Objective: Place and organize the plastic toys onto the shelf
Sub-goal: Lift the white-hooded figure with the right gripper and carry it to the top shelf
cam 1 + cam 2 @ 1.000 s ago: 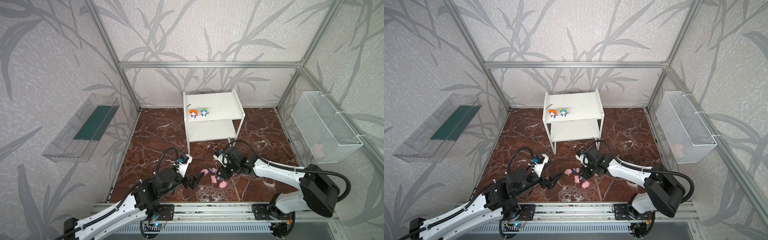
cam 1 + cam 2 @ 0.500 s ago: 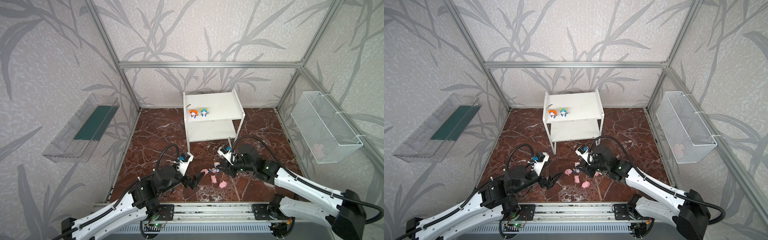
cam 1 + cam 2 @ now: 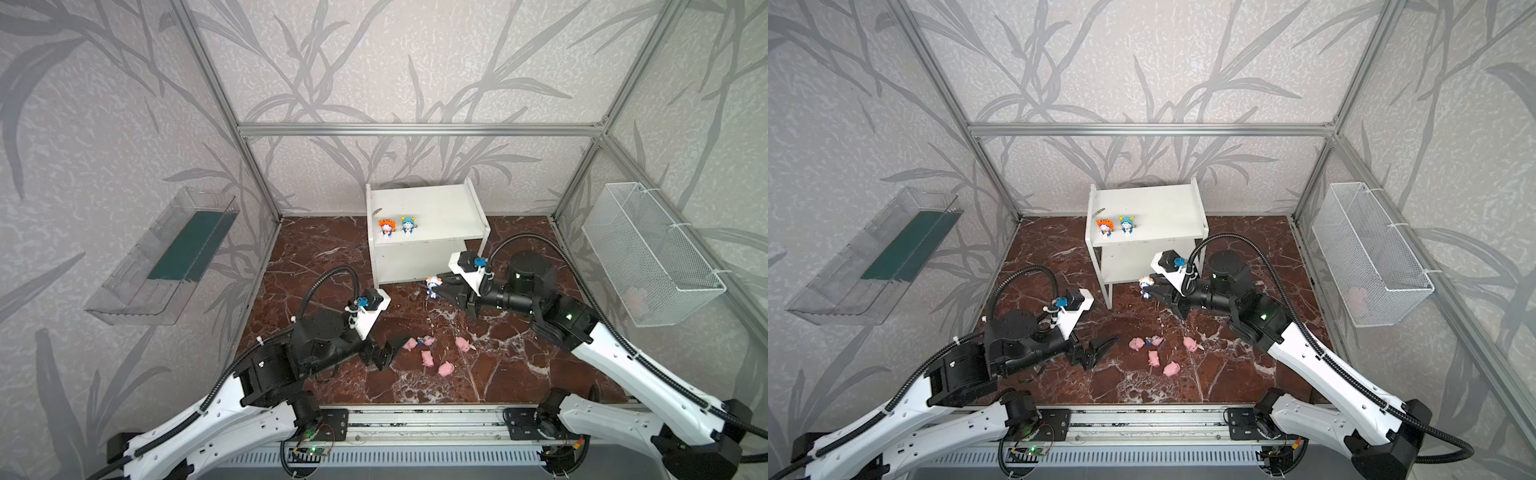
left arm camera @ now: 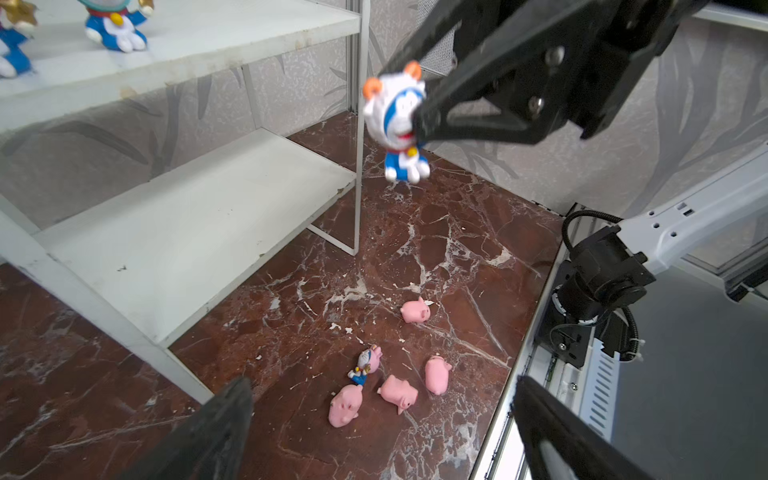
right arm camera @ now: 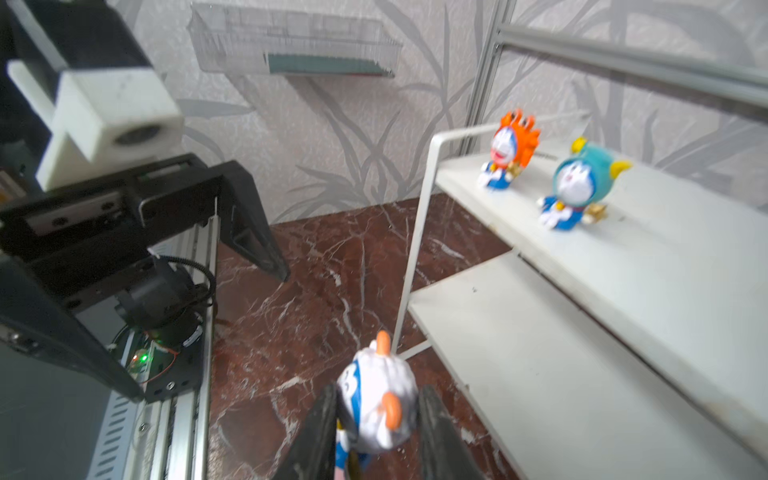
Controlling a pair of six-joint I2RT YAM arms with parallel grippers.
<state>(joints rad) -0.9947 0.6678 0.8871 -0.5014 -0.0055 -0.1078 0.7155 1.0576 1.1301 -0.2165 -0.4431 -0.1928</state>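
- Plastic toys lie loose on the brown marble table just ahead of the left jaws. They are four pink pigs in a small cluster and a pink-capped figurine on its side, just beside the pig closest to those jaws.
- The left jaws stand wide apart with nothing between them, well above the table. Their tips are higher than the cluster and touch none of it.
- The right jaws are clamped on the head of a white-capped figurine, one finger on each side. Its blue body hangs below the tips, clear of the table. The pigs lie below and behind these jaws, well apart from them.
- The shelf stands just beyond the right jaws' tips, with the held toy near the front edge of its lower board.
- On the shelf's top board, above and beyond the held toy, an orange-capped figurine and a teal-capped figurine sit upright side by side.
- Farthest out, a clear tray with a green base hangs on the wall on the left jaws' side.
- A wire mesh basket hangs on the wall on the right jaws' side. It holds a pale pink shape too blurred to name.
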